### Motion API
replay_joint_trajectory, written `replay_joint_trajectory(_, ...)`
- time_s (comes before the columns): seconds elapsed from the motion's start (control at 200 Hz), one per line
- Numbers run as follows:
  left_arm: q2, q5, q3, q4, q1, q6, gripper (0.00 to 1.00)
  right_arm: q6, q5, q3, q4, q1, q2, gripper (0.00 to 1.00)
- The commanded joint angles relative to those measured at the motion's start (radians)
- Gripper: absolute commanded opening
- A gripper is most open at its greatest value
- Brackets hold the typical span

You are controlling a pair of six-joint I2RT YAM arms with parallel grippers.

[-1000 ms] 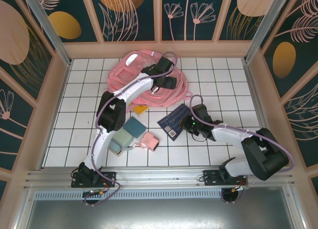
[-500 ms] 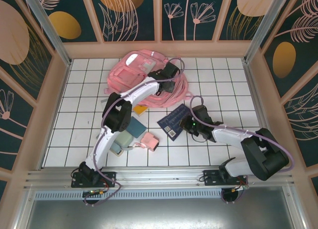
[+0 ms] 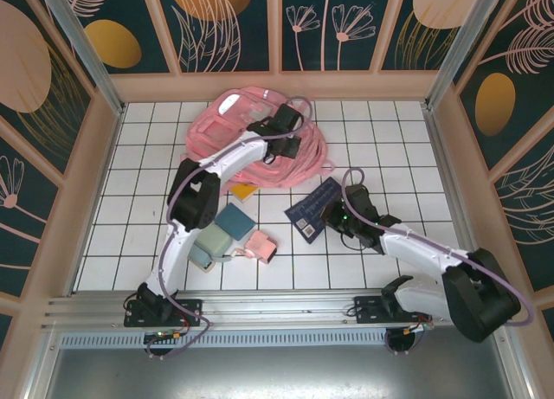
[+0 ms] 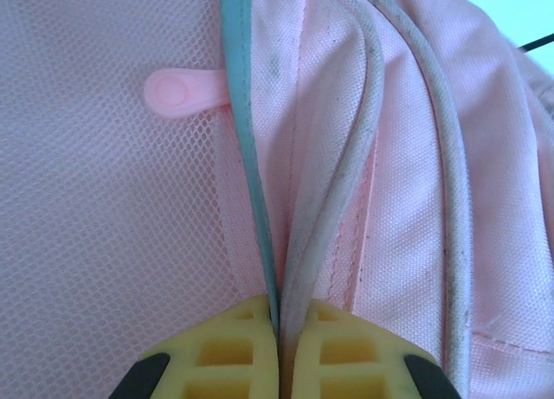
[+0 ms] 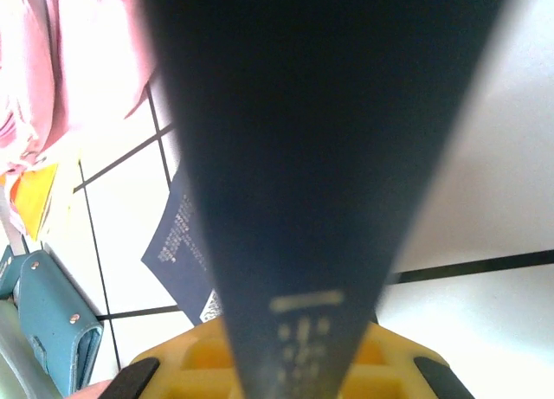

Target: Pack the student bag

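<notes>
Pinching student bag (image 4: 415, 157) piping, L claw (image 4: 279, 323) (wrist cam); R claw (image 5: 290, 357) clamps navy booklet (image 3: 308, 210).

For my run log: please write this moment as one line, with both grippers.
left gripper: shut on student bag seam | right gripper: shut on dark blue book | book not yet in bag

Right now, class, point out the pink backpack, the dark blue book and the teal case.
pink backpack (image 3: 212, 132), top view, left side of its fabric.
dark blue book (image 3: 310, 209), top view, middle of its cover.
teal case (image 3: 232, 220), top view, its upper face.
</notes>
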Motion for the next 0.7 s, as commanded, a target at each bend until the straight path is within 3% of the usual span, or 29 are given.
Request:
replay_joint_trajectory(0.0, -0.153, 0.119, -0.023, 0.046, 0.068, -0.068, 0.00, -0.048, 0.073, 0.066, -0.127, -0.004, -0.068, 0.00)
replay_joint_trajectory(0.2, -0.226, 0.185, 0.016, 0.026, 0.097, -0.118, 0.00, -0.094, 0.087, 0.154, -0.233, -0.071, -0.157, 0.00)
replay_joint_trajectory(0.47, -0.340, 0.319, 0.061, -0.005, 0.119, -0.070, 0.00, -0.063, -0.308, 0.170, -0.106, -0.224, -0.281, 0.00)
replay_joint_trajectory(0.696, -0.393, 0.458, 0.064, 0.027, 0.132, -0.091, 0.00, -0.001, -0.372, 0.246, -0.036, -0.230, -0.246, 0.00)
